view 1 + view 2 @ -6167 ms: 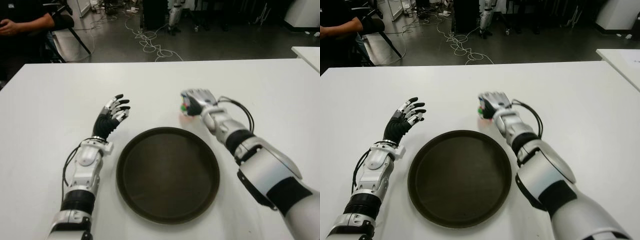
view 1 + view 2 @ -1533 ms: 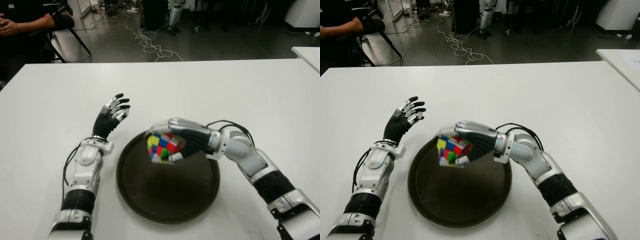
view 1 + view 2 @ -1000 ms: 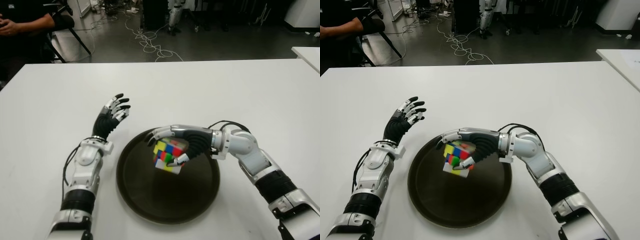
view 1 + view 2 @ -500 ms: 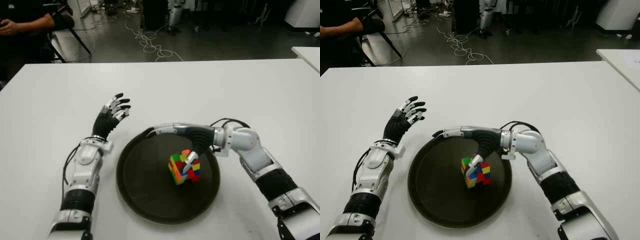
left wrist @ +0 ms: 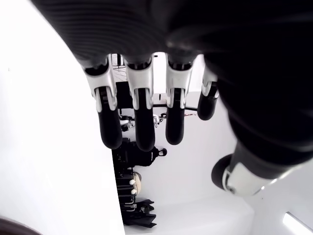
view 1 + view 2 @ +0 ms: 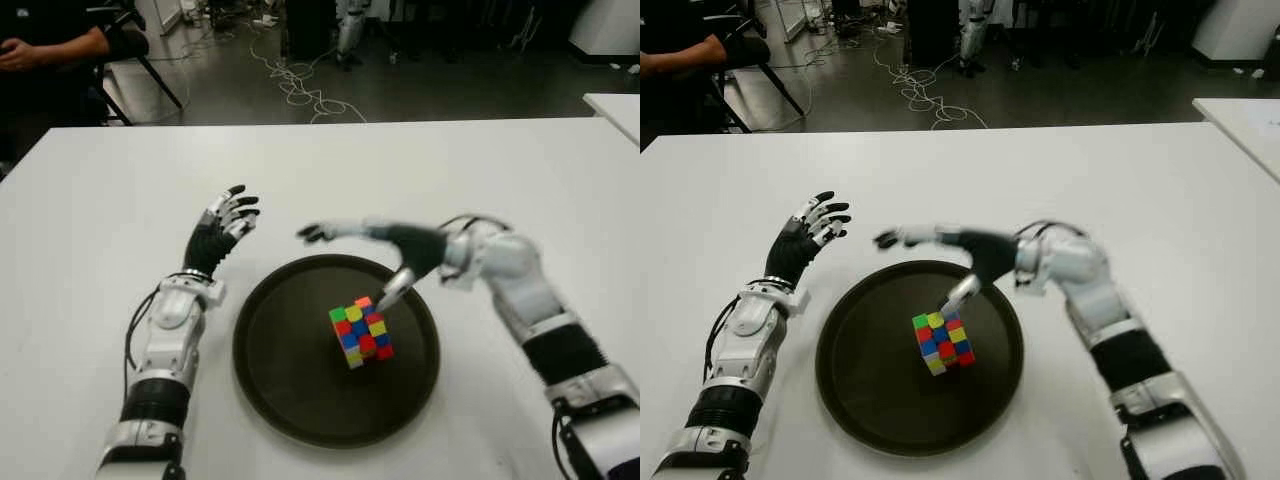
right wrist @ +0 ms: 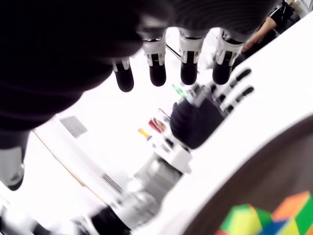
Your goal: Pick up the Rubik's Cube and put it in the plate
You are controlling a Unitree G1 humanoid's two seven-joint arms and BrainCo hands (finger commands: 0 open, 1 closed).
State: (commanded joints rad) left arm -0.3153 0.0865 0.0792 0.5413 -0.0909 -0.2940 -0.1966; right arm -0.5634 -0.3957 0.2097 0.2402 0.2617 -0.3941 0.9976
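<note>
The Rubik's Cube (image 6: 360,331) lies inside the dark round plate (image 6: 290,400), a little right of its middle, tilted on the plate floor. My right hand (image 6: 355,255) hovers above the plate's far edge with its fingers spread and nothing in them; its thumb tip points down just above the cube. In the right wrist view the cube's corner (image 7: 264,220) shows below the straight fingers (image 7: 188,66). My left hand (image 6: 222,228) shows to the left of the plate, fingers relaxed and holding nothing.
The white table (image 6: 520,170) stretches wide around the plate. A second white table corner (image 6: 615,105) shows at the far right. A seated person (image 6: 45,50) is beyond the table's far left corner, and cables (image 6: 300,85) lie on the floor behind.
My right hand has let go of the cube and lifted up and back from it. The cube has settled on the plate floor. My left hand has not moved.
</note>
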